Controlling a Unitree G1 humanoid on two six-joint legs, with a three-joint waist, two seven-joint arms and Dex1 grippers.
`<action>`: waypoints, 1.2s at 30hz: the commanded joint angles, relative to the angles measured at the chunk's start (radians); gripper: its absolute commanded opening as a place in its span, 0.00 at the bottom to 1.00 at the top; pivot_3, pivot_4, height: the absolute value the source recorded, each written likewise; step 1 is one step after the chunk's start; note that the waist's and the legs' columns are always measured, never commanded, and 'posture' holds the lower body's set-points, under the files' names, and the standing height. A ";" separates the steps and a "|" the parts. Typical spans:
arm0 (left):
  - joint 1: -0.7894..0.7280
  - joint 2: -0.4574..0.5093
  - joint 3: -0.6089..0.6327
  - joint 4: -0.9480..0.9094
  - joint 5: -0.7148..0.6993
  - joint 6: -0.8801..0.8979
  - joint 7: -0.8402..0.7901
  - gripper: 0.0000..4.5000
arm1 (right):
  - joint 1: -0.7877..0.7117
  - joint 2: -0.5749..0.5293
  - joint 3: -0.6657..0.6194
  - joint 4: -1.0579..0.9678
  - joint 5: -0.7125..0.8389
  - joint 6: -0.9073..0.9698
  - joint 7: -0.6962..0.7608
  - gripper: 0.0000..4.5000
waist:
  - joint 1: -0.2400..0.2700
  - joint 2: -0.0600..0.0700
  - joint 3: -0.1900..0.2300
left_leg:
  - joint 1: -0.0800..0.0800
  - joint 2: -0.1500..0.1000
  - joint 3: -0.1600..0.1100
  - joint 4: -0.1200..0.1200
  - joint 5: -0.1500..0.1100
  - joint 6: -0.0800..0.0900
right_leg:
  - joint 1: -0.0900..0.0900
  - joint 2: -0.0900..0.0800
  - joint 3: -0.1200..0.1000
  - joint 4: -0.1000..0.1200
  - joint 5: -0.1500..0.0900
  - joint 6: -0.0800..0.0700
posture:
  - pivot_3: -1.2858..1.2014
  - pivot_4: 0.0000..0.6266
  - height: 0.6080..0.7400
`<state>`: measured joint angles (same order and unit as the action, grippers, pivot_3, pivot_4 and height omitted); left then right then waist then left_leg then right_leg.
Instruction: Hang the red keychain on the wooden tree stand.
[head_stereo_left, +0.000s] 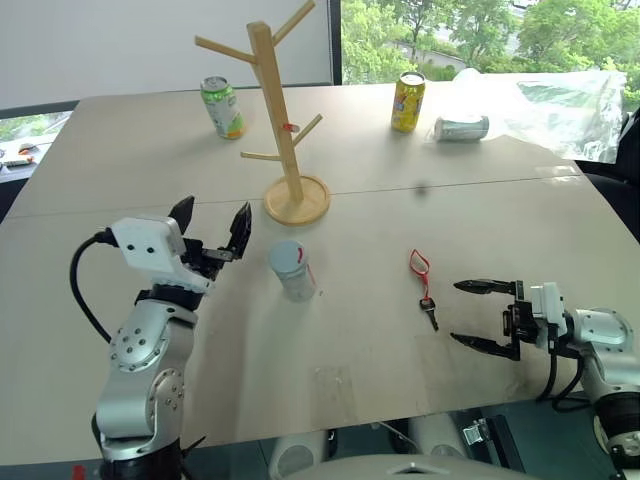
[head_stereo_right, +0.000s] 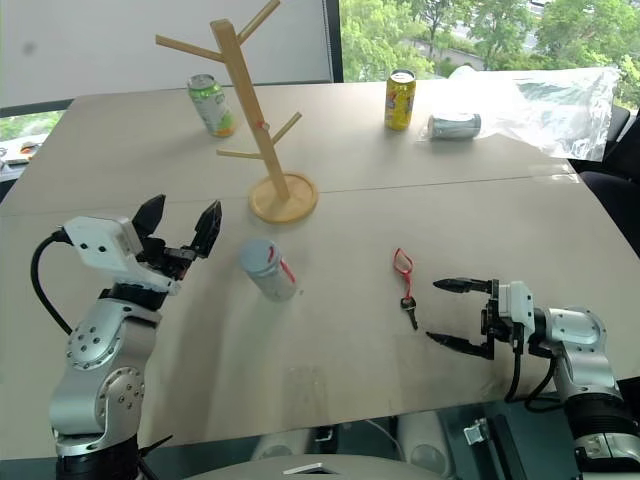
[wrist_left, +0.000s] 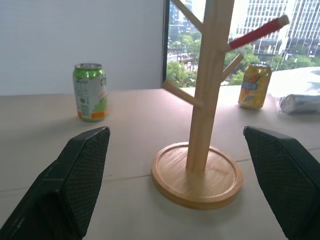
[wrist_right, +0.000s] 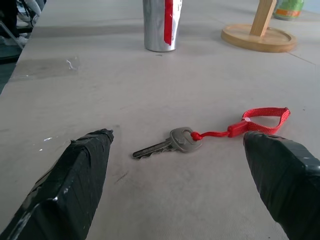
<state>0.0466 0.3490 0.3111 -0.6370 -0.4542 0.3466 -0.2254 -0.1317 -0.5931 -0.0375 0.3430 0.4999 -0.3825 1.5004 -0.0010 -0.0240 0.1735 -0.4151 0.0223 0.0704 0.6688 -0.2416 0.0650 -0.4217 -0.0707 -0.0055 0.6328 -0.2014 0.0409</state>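
Observation:
The red keychain (head_stereo_left: 422, 272), a thin red loop with a small key (wrist_right: 170, 142) on its end, lies flat on the table right of centre. My right gripper (head_stereo_left: 478, 316) hovers open just to its right, fingers pointing toward it, nothing between them. The wooden tree stand (head_stereo_left: 283, 120) stands upright on its round base (wrist_left: 197, 176) in the middle of the table, pegs bare except for red on one. My left gripper (head_stereo_left: 212, 226) is raised at the left, open and empty, facing the stand.
A silver can with a red stripe (head_stereo_left: 292, 268) stands between my two grippers. At the back are a green can (head_stereo_left: 222, 106), a yellow can (head_stereo_left: 407, 101) and a silver can lying on its side (head_stereo_left: 462, 128) beside crumpled clear plastic (head_stereo_left: 560, 105).

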 joint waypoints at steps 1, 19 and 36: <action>-0.024 0.024 0.011 -0.159 -0.072 0.082 0.043 0.99 | -0.021 -0.005 -0.002 0.008 0.024 -0.021 0.095 1.00 | 0.003 0.000 0.000 | 0.000 0.000 0.000 0.000 0.000 0.000 | 0.000 0.000 0.000 0.000 0.000 0.000 | 0.52 0.24 1.00; 0.062 0.057 -0.248 -0.191 0.083 0.152 0.036 0.99 | -0.049 0.011 0.016 0.022 0.020 -0.058 0.063 1.00 | 0.014 0.000 0.000 | 0.001 0.000 0.000 0.001 0.000 0.000 | 0.002 0.005 0.000 0.000 0.000 0.000 | 0.52 0.24 1.00; 0.083 0.044 -0.360 -0.056 0.227 0.162 0.003 0.99 | -0.028 0.020 0.003 -0.035 0.021 -0.041 0.012 1.00 | 0.014 0.000 0.000 | 0.001 0.000 0.000 0.001 0.000 0.000 | 0.001 0.004 0.000 0.000 0.000 0.000 | 0.52 0.24 1.00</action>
<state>0.1258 0.3976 -0.0410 -0.6817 -0.2442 0.5162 -0.2220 -0.1600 -0.5717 -0.0130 0.3450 0.5078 -0.4189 1.4990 0.0133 -0.0236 0.1734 -0.4138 0.0221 0.0704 0.6694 -0.2415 0.0651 -0.4202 -0.0671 -0.0052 0.6329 -0.2015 0.0410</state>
